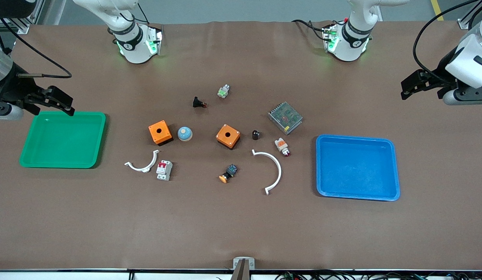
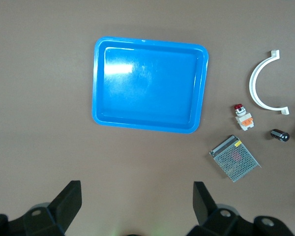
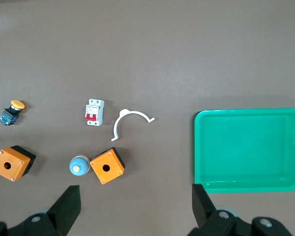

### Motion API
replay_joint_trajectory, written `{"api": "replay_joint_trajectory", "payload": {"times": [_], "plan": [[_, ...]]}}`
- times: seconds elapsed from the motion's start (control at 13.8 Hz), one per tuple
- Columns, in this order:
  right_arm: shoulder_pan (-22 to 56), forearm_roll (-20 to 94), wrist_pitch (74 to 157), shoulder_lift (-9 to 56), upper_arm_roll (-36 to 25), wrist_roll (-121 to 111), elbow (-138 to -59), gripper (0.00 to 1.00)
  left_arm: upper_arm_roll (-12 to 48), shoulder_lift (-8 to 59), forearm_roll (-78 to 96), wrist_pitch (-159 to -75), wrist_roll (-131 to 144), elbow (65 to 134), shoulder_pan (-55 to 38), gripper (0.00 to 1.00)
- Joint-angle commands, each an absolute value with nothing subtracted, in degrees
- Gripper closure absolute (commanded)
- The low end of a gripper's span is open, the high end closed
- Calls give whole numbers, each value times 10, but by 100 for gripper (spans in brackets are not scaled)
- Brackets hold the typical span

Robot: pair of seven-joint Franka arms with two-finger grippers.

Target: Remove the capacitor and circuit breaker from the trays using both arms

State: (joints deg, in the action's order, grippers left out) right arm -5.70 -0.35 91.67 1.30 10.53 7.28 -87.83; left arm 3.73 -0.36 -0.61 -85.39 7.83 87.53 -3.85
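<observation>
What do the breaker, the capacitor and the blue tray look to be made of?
The breaker: likely moulded plastic, matte white-grey with a red switch. The capacitor: black with a slight sheen; material unclear. The blue tray: probably glossy plastic, given the glare patch in the left wrist view.

Capacitor point(image 1: 255, 135) beside a box point(image 1: 228, 136); breaker point(image 1: 164, 170) near a clip point(image 1: 143, 163).

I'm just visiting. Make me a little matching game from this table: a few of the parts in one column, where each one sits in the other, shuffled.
Things:
1. capacitor
2. breaker
3. left gripper
4. right gripper

Places:
A. beside the small white clip
B. over the green tray's edge
C. beside an orange box
D. over bare table, above the blue tray

Pairs: 1-C, 2-A, 3-D, 4-B
</observation>
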Motion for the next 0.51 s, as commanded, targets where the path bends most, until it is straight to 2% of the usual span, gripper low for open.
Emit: {"api": "replay_joint_trajectory", "payload": {"times": [0.0, 0.44], "plan": [[-60, -4, 914, 3, 107, 67, -881, 0, 39, -13, -8, -846, 68, 878, -35, 0], [-60, -4, 910, 2, 107, 68, -882, 0, 34, -8, -9, -845, 69, 869, -34, 0]]}}
